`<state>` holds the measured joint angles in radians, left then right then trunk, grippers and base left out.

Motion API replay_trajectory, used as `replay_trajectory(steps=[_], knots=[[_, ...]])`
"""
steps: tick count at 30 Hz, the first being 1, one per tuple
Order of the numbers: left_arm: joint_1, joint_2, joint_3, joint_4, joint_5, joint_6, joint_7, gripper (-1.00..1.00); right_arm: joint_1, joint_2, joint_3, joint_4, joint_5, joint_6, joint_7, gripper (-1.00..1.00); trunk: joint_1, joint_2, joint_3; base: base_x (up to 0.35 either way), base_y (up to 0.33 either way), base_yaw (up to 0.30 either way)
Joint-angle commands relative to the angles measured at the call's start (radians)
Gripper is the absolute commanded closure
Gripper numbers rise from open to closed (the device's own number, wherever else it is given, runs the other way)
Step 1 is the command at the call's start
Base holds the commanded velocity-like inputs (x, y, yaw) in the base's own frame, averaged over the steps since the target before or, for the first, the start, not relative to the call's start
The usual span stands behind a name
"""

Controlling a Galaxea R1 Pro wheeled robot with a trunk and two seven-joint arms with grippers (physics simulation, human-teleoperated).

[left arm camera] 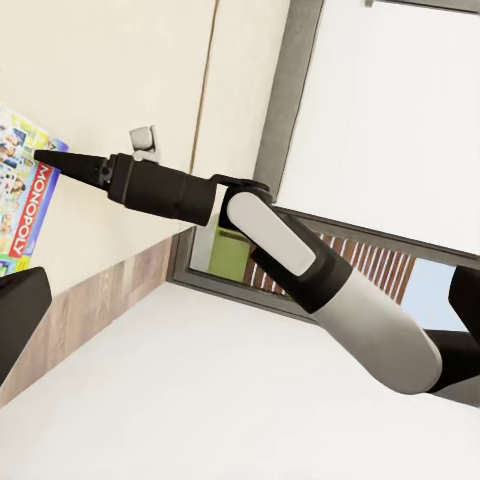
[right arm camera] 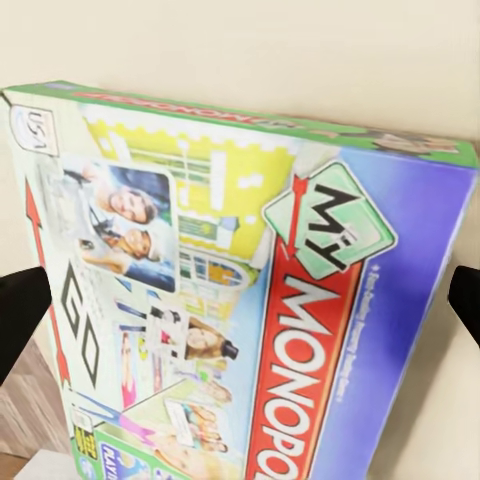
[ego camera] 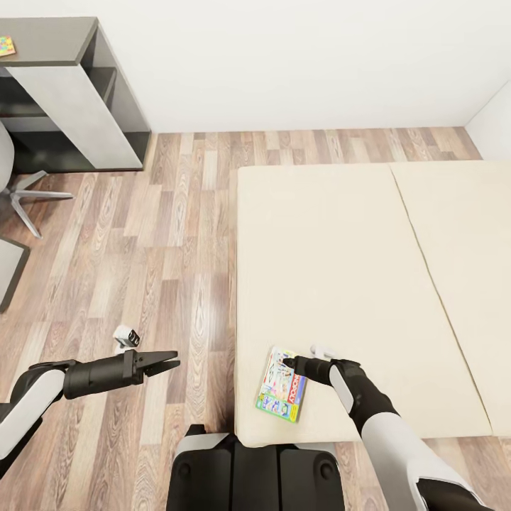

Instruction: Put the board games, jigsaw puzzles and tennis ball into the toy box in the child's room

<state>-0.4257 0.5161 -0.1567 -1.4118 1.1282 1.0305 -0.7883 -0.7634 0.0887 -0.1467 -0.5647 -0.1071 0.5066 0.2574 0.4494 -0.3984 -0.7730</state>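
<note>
A white and green Monopoly board game (ego camera: 282,389) lies flat on the beige bed (ego camera: 333,248), near its front left corner. My right gripper (ego camera: 289,363) hovers just over the box's far end, open; in the right wrist view its two dark fingertips (right arm camera: 18,322) stand at either side of the box (right arm camera: 250,300). The left wrist view shows that gripper (left arm camera: 45,156) pointing at the box (left arm camera: 25,200). My left gripper (ego camera: 169,362) hangs open over the wooden floor, left of the bed, holding nothing. A jigsaw puzzle (ego camera: 6,46) lies on the table (ego camera: 50,39) at far left.
An office chair (ego camera: 18,188) stands on the floor in front of the table. Wooden floor (ego camera: 163,234) runs between the table and the bed. A white wall closes the far side of the room. My base (ego camera: 252,468) is against the bed's front edge.
</note>
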Motion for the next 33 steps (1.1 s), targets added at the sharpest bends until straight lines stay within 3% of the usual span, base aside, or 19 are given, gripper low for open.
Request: replay_trajectory(steps=[1, 8, 14, 17, 33], knots=[[-0.001, 0.001, -0.001, 0.000, 0.001, 0.003, -0.003, -1.00, 0.000, 0.002, -0.007, -0.001, -0.005, 0.007, 0.002, -1.00, 0.001, -0.002, -0.001, 0.000, 0.000, 0.015], [-0.001, 0.000, -0.001, 0.000, -0.001, 0.003, -0.002, -1.00, 0.000, 0.004, -0.004, -0.001, -0.005, 0.002, 0.002, -1.00, 0.001, -0.002, -0.007, 0.000, 0.000, 0.100], [-0.001, -0.001, -0.002, 0.000, -0.001, 0.003, -0.002, -1.00, 0.000, 0.005, 0.081, -0.001, -0.010, -0.026, 0.000, -1.00, 0.001, -0.002, -0.007, 0.000, 0.000, 0.025], [-0.001, -0.001, -0.002, 0.000, -0.001, 0.003, -0.002, -1.00, -0.001, 0.005, 0.095, 0.000, -0.014, -0.029, 0.000, -1.00, 0.001, -0.002, -0.008, 0.000, 0.000, 0.004], [-0.001, -0.001, -0.001, 0.000, -0.001, 0.002, -0.002, -1.00, -0.001, 0.006, 0.102, 0.009, -0.021, -0.017, -0.009, -1.00, 0.001, -0.002, -0.008, 0.000, 0.000, 0.000]])
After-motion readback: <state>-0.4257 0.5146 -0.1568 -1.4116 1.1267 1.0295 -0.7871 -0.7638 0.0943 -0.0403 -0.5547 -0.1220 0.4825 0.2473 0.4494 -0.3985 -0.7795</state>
